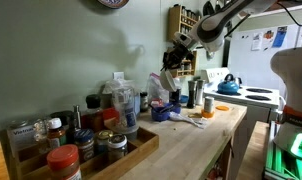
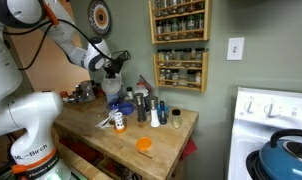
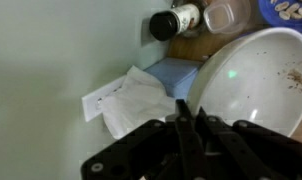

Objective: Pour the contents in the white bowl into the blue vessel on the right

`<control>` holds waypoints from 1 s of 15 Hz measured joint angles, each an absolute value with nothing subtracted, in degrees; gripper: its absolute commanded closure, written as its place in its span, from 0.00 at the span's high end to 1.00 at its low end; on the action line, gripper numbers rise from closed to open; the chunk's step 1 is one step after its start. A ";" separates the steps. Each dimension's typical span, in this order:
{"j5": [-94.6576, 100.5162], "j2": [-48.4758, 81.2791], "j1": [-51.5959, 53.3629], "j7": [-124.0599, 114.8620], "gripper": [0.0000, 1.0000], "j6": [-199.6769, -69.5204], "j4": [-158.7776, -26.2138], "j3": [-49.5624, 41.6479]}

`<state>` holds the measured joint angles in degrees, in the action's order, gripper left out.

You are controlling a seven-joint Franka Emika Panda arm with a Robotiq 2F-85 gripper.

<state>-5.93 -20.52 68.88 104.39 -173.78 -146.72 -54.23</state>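
My gripper (image 3: 184, 104) is shut on the rim of the white bowl (image 3: 256, 85). The bowl is tipped steeply, so its inside faces the wrist camera with only a few brown crumbs stuck to it. In the wrist view, the rim of a blue vessel (image 3: 287, 10) with pale pieces in it shows at the top right corner. In an exterior view the gripper (image 1: 172, 62) holds the tilted bowl (image 1: 160, 83) above the dark blue vessel (image 1: 161, 113) on the wooden counter. The arm reaches over the same spot in an exterior view, gripper (image 2: 113, 72) pointing down.
A wooden tray of spice jars (image 1: 86, 140) sits at the counter's near end. Bottles (image 2: 146, 108) stand by the wall, and an orange lid (image 2: 143, 145) lies on the counter. A stove with a blue kettle (image 1: 228, 86) adjoins it. A dark bottle (image 3: 171, 22) and crumpled white paper (image 3: 136, 100) lie below.
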 measured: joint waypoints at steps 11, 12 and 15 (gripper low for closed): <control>6.62 -11.94 39.44 102.54 0.02 -141.87 -136.98 -17.53; 8.35 -11.34 36.38 102.35 0.02 -140.43 -136.80 -13.75; 12.87 -9.93 29.46 101.96 0.07 -135.44 -136.16 -3.31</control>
<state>12.87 -9.93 29.46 101.96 -135.44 -136.16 -3.31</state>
